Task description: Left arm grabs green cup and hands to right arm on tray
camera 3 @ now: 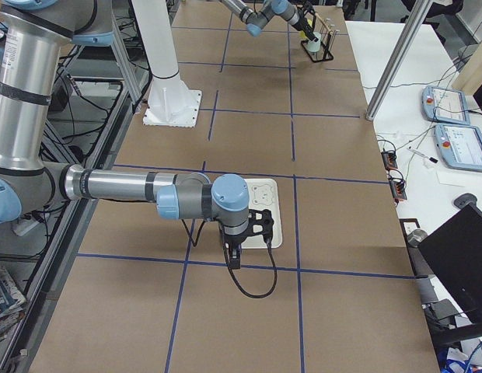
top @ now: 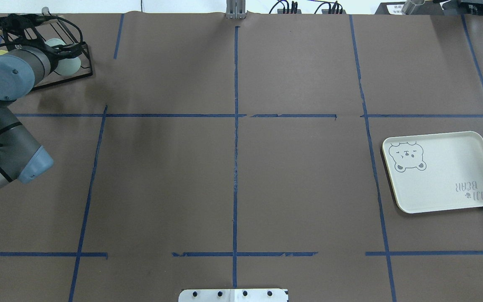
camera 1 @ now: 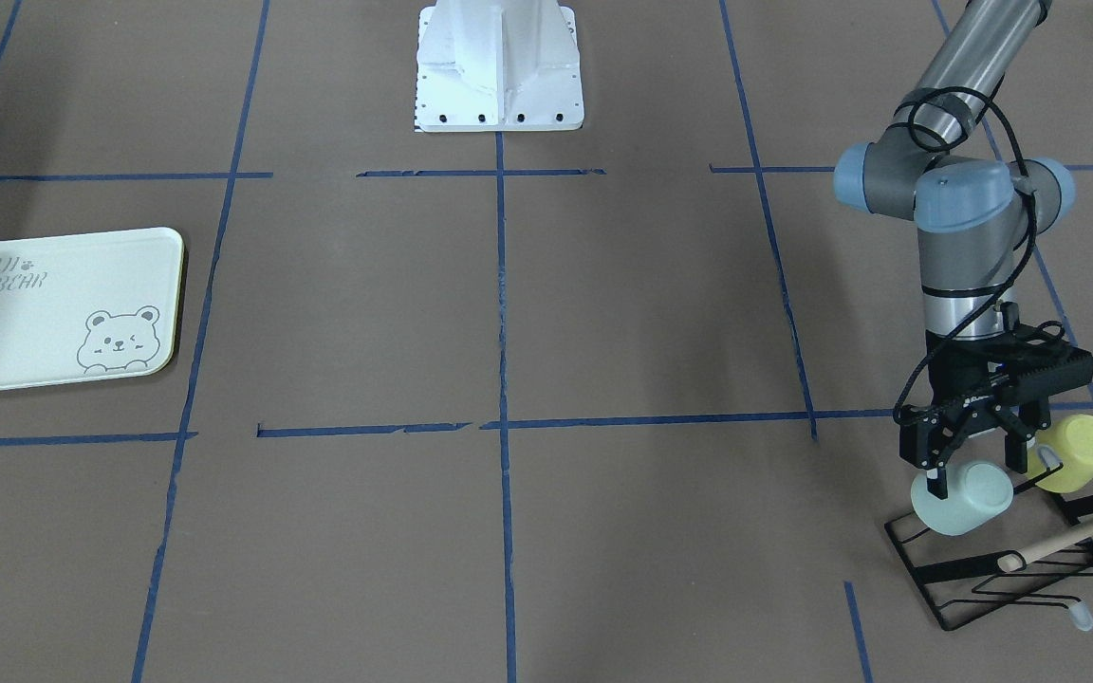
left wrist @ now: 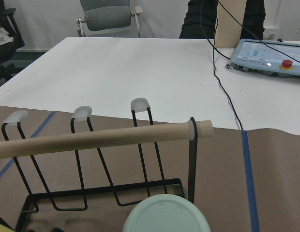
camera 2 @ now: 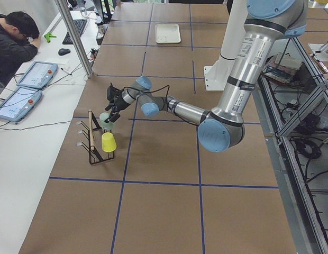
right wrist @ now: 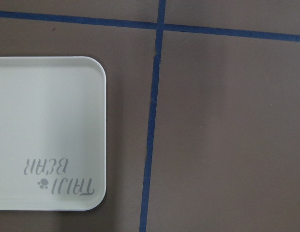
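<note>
The green cup (camera 1: 969, 503) lies tilted on a peg of the black wire rack (camera 1: 983, 579) at the left end of the table. Its round end fills the bottom of the left wrist view (left wrist: 167, 216). My left gripper (camera 1: 973, 472) is lowered over it. It is open, with one finger on each side of the cup, close to its wall. The tray (camera 1: 25, 332) lies bare at the right end and shows in the overhead view (top: 447, 167). My right gripper (camera 3: 235, 252) hangs over the tray's near edge; it is open.
A yellow cup (camera 1: 1078, 453) hangs on the rack beside the green one. A wooden dowel (left wrist: 92, 140) runs across the rack's top. The white robot base (camera 1: 499, 66) stands at the table's middle edge. A person (camera 2: 13, 42) sits at the desk beyond the rack.
</note>
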Controlling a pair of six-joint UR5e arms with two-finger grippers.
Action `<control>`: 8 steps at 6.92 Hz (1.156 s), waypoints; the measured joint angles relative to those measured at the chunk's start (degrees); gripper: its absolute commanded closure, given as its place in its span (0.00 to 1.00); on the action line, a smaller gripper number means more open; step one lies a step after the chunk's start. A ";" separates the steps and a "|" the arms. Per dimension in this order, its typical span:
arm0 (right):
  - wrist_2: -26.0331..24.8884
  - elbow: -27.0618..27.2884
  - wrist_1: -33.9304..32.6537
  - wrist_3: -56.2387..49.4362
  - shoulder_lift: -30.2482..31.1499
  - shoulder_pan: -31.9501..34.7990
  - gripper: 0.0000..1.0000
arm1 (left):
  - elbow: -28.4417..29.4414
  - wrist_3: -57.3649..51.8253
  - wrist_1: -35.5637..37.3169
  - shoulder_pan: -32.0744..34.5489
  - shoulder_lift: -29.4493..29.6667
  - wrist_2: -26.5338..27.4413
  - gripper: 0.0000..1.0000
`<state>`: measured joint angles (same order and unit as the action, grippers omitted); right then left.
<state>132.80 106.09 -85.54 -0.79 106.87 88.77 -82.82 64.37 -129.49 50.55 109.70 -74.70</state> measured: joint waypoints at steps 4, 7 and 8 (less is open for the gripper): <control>0.00 0.02 0.01 0.04 0.00 0.00 0.00 | 4.62 -0.17 -3.27 -0.24 1.70 0.17 0.00; 0.00 0.07 0.02 0.00 0.00 0.00 0.00 | 5.64 -0.15 -3.63 -0.27 2.05 0.15 0.00; 0.00 0.08 0.02 0.00 0.03 0.00 0.00 | 5.83 -0.15 -3.65 -0.27 2.08 0.13 0.00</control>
<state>132.80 106.17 -85.52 -0.79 106.90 88.77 -77.00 64.22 -133.14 50.27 111.78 -74.57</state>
